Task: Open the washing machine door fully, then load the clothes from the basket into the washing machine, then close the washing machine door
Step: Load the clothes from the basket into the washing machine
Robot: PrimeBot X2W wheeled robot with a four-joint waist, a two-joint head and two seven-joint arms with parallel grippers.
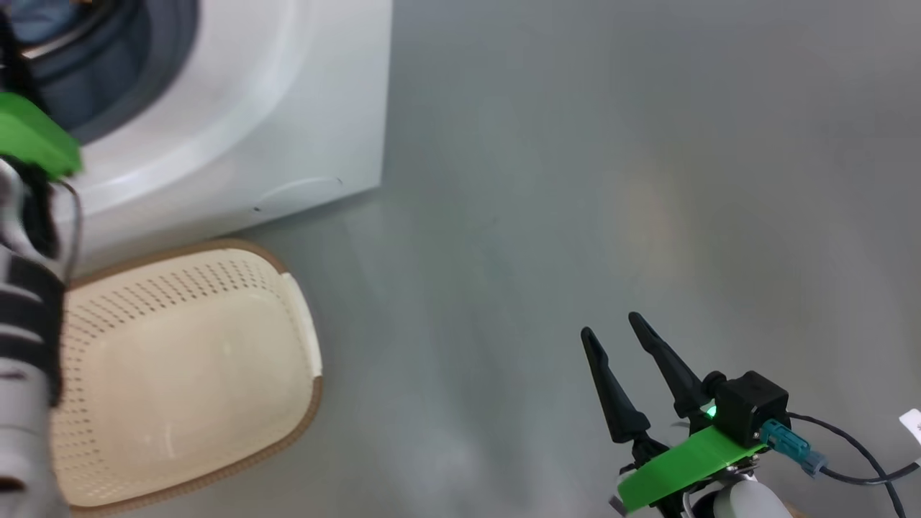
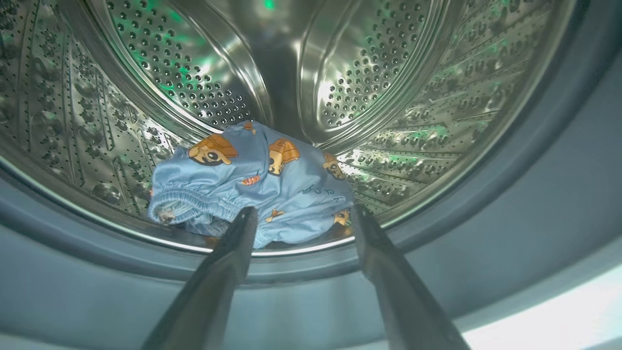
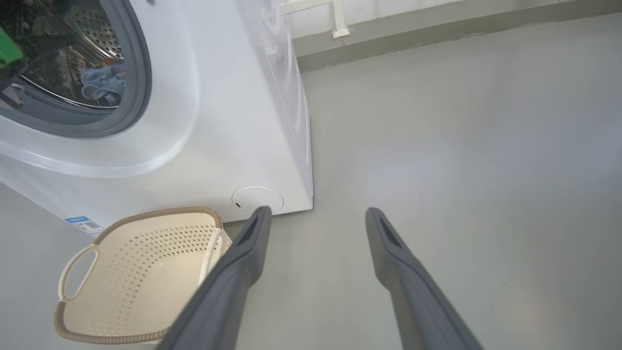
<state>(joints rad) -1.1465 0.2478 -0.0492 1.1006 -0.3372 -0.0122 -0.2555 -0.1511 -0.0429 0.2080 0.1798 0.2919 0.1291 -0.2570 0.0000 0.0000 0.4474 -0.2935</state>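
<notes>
The white washing machine (image 1: 288, 108) (image 3: 233, 112) stands at the upper left, its drum opening uncovered. The door is out of view. Light blue clothes (image 2: 252, 184) (image 3: 102, 82) with orange bears lie in a heap at the front of the steel drum (image 2: 340, 73). My left gripper (image 2: 302, 214) is open at the drum's mouth, just in front of the clothes, holding nothing. The cream basket (image 1: 180, 367) (image 3: 141, 272) sits on the floor before the machine with nothing in it. My right gripper (image 1: 611, 324) (image 3: 316, 211) is open over bare floor to the right.
My left forearm (image 1: 29, 324) with its green wrist plate rises along the left edge, over the basket's side. Grey floor (image 1: 611, 180) stretches to the right of the machine. A skirting board and wall (image 3: 437, 29) lie behind it.
</notes>
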